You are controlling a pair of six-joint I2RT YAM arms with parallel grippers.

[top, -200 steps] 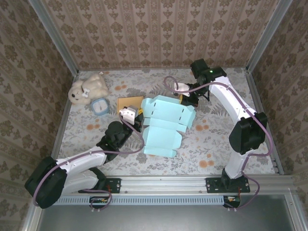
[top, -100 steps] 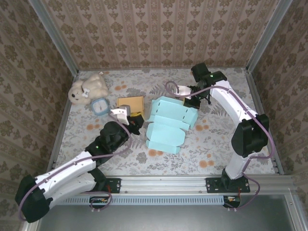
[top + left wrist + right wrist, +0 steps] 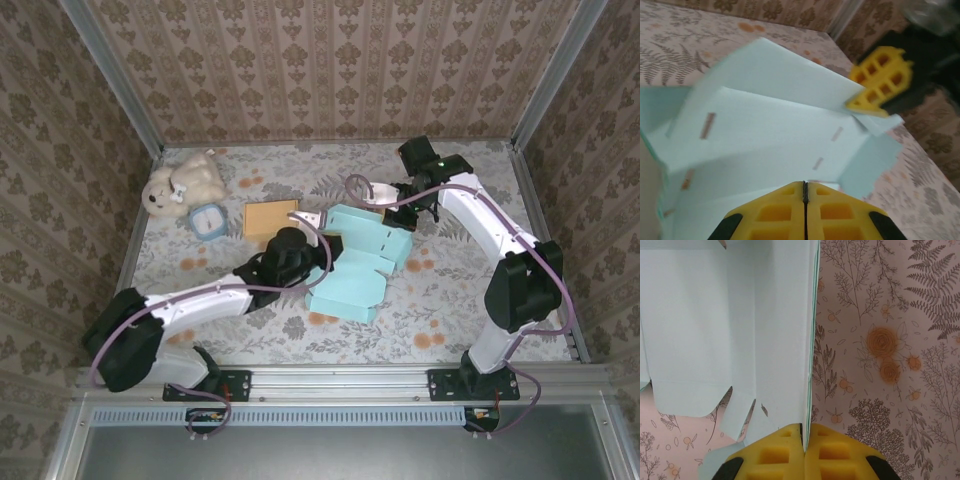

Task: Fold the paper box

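Observation:
The light blue paper box point(image 3: 352, 262) lies partly folded in the middle of the table, one panel raised at its far side. My left gripper point(image 3: 328, 238) is shut and is held above the box's left part; in the left wrist view its yellow fingers point(image 3: 785, 210) meet with nothing between them, above the pale panels point(image 3: 770, 115). My right gripper point(image 3: 392, 208) is shut on the box's far right edge; the paper edge point(image 3: 812, 315) runs straight into the closed right gripper point(image 3: 803, 437). A yellow right finger point(image 3: 879, 80) shows beyond the box.
A white plush toy point(image 3: 183, 183) and a small blue clock point(image 3: 208, 220) sit at the far left. A flat brown card point(image 3: 270, 217) lies just left of the box. Patterned walls and metal posts enclose the table.
My left arm has swung right from beside the box over its left part, its jaws parting briefly and closing again. The box has slid a little to the right. The right gripper keeps its hold.

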